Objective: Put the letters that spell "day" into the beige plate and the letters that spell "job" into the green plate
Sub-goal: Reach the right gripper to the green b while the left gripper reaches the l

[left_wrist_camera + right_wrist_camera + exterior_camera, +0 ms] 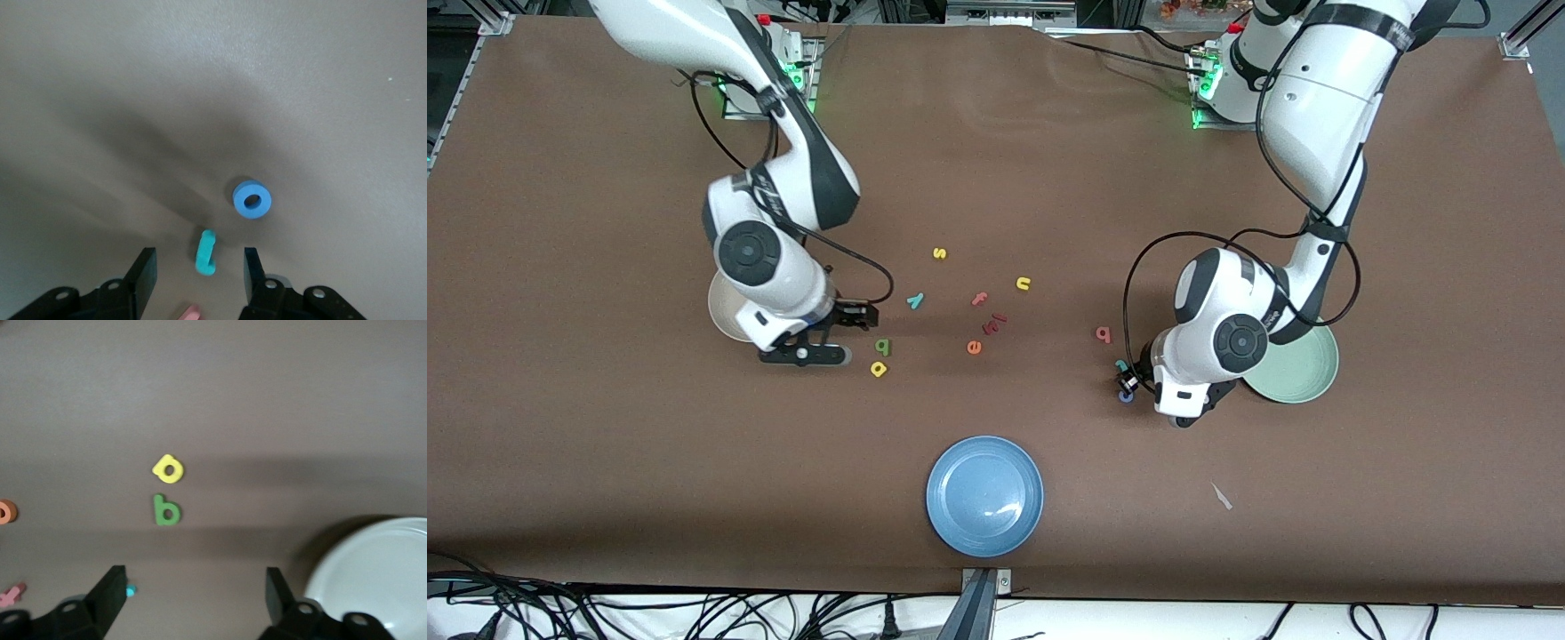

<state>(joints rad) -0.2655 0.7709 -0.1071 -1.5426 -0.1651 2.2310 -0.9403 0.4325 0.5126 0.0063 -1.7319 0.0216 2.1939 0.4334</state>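
Two grippers are over the table, both with fingers apart and holding nothing. Right gripper hangs beside the beige plate, at the right arm's end; the green b and yellow a lie near it, the teal y farther from the front camera. Left gripper stands over the teal j, fingers on either side without touching; the blue o lies just beside it. The pink b lies near, and the green plate sits at the left arm's end.

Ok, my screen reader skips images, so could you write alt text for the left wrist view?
The left gripper hangs open just above the brown table, its fingers either side of a teal j. A blue ring o lies close beside the j.
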